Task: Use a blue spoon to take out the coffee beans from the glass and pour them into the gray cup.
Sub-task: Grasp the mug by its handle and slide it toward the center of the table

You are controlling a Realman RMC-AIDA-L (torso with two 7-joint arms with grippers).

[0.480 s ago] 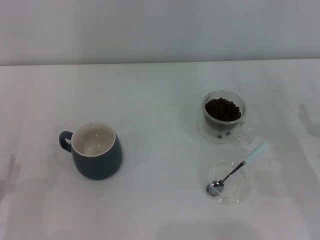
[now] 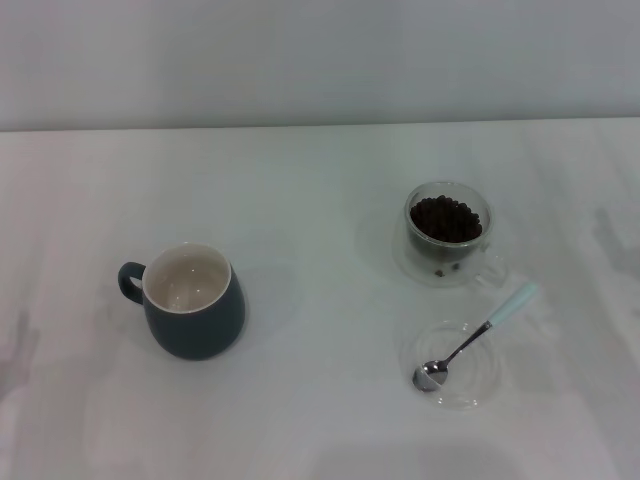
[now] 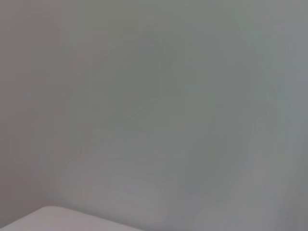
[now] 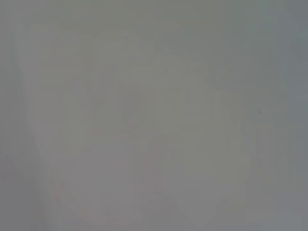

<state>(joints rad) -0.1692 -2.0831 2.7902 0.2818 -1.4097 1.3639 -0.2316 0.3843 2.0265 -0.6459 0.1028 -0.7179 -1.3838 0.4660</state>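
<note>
No change I can see since half second ago. My arms not in head view, my wrist cameras show only blank grey. Gray cup (image 2: 192, 301), glass (image 2: 447, 231) with coffee beans (image 2: 446, 219), blue spoon (image 2: 478, 333) on saucer (image 2: 449, 364): none shifted or turned on table (image 2: 320, 200).

A white table (image 2: 320, 200) is seen bearing the gray cup (image 2: 190, 305), the glass (image 2: 447, 235) and a clear saucer (image 2: 452, 365), all upright; no claw is shown to place them by.
</note>
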